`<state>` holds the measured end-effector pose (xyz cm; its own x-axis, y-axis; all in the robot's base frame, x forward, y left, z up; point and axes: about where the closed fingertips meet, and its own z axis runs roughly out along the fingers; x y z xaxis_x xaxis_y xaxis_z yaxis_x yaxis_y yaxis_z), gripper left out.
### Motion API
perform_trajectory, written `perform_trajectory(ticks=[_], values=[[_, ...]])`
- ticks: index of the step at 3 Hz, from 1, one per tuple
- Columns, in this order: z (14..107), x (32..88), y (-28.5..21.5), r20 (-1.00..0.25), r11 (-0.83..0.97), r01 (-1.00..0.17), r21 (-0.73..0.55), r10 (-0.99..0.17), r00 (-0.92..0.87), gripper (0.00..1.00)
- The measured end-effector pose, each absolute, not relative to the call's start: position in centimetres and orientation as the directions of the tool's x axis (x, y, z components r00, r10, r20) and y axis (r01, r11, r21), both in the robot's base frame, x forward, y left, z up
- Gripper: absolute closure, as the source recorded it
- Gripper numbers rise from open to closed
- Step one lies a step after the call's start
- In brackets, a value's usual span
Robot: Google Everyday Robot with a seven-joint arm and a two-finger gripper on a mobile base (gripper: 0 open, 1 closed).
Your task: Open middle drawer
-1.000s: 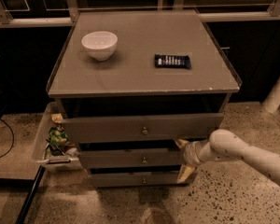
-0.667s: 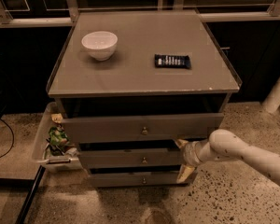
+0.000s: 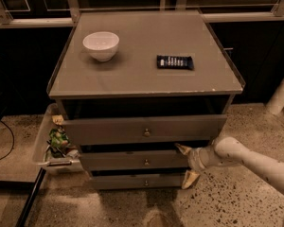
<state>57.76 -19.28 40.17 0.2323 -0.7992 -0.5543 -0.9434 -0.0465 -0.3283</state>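
Note:
The middle drawer [image 3: 132,161] is the second of three grey fronts in the cabinet, with a small brass knob [image 3: 146,162]. Its front stands slightly out from the cabinet body. My gripper [image 3: 186,164] is at the right end of this drawer's front. It is open, with one finger [image 3: 182,149] above the front's top edge and the other [image 3: 190,178] below it, by the lowest drawer [image 3: 132,182]. The white arm [image 3: 246,160] reaches in from the right. The taller top drawer [image 3: 142,129] juts out above.
A white bowl [image 3: 101,45] and a dark snack bar [image 3: 175,62] lie on the cabinet top [image 3: 146,79]. A white bin [image 3: 40,145] with crumpled packets stands at the cabinet's left. A white post [image 3: 281,96] stands at the right. The floor is speckled.

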Motion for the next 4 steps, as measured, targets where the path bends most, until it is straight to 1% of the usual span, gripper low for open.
perform_trajectory(ticks=[1,2,3,4], values=[[39.49,59.17,-19.80,-0.548,-0.072,-0.938,-0.340,-0.795,0.260,0.00],[39.54,59.29,-19.79,-0.547,-0.074,-0.937,-0.342,-0.795,0.263,0.00],[39.53,59.29,-19.79,-0.547,-0.074,-0.937,-0.342,-0.795,0.263,0.18],[39.53,59.29,-19.78,-0.547,-0.074,-0.937,-0.342,-0.794,0.263,0.42]])
